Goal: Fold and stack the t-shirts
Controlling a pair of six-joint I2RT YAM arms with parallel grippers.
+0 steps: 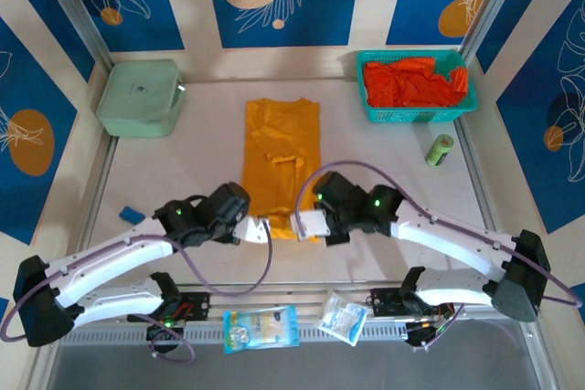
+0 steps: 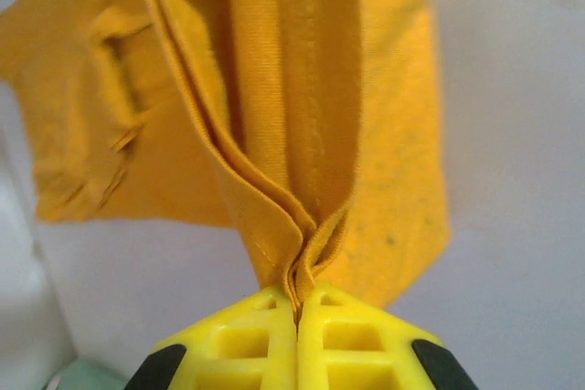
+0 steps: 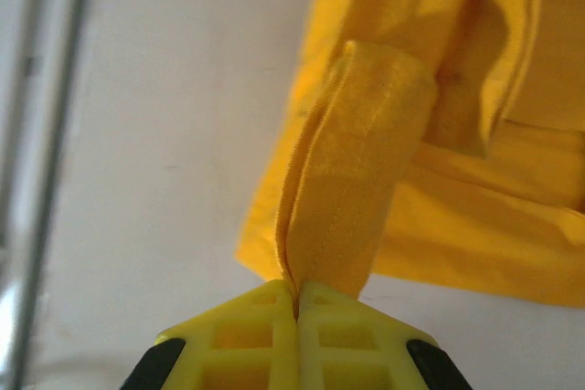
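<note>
**Inspector:** State of the left gripper [image 2: 297, 303]?

**Assessor:** Closed tight. Its yellow fingertips meet on a bunched fold of the mustard-yellow t-shirt [image 1: 281, 157]; several layers of hem are pinched between them.

**Inspector:** And the right gripper [image 3: 295, 294]?

**Assessor:** Likewise closed, clamped on a doubled edge of the same shirt. The cloth rises from the jaws as a narrow ridge.

**Inspector:** Position of that shirt?

**Assessor:** Middle of the table [image 1: 183, 171], lying as a long strip running away from the arms. The far part lies flat. The left gripper has the near end at its left corner and the right gripper at its right corner, the two grippers close together.

**Inspector:** The other shirts?

**Assessor:** The red-orange t-shirts [image 1: 411, 84] lie crumpled in the teal mesh basket [image 1: 416, 116] at the far right corner, well apart from the yellow one.

**Inspector:** Anything else on the surface?

**Assessor:** A pale green lidded box [image 1: 140, 98] at the far left, lid on, and a green can [image 1: 440, 150] just in front of the basket.
</note>
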